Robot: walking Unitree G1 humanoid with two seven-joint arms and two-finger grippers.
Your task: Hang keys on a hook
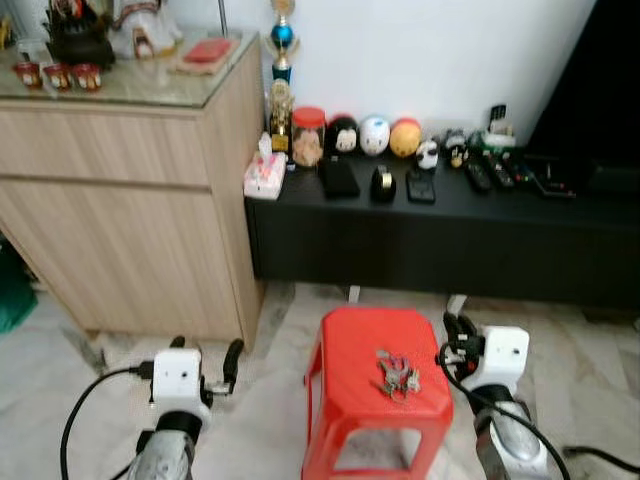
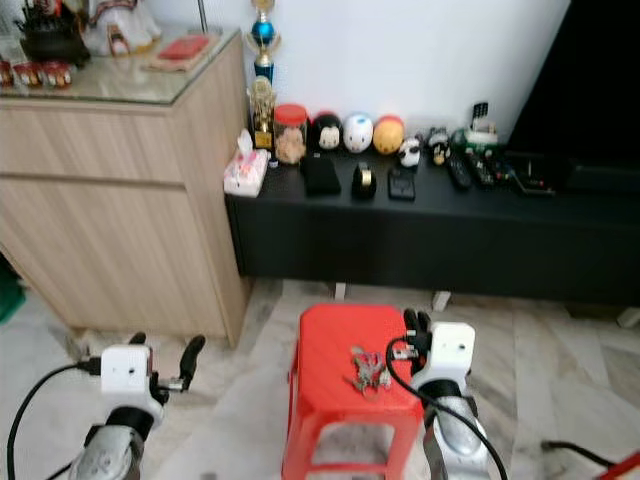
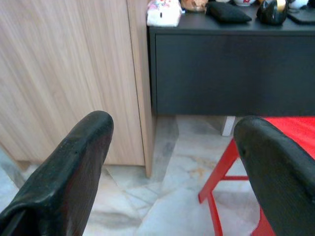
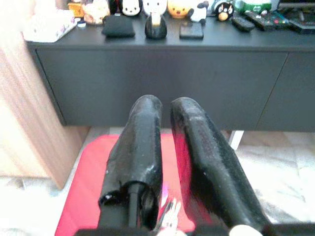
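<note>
A bunch of keys (image 1: 397, 373) lies on top of a red plastic stool (image 1: 355, 340) on the floor in front of me. My right gripper (image 1: 453, 333) hovers just right of the stool's top, well above the keys and apart from them. In the right wrist view the right gripper (image 4: 165, 105) has its black fingers (image 4: 142, 142) nearly touching with nothing between them, and the keys (image 4: 168, 212) glint below. My left gripper (image 1: 207, 352) is held left of the stool, its fingers (image 3: 74, 162) spread wide and empty.
A light wooden cabinet (image 1: 130, 210) stands at the left. A low black console (image 1: 450, 235) runs along the wall behind the stool, carrying a tissue box (image 1: 265, 175), a jar, round toys and remotes (image 1: 495, 172). The floor is marble tile (image 1: 270, 400).
</note>
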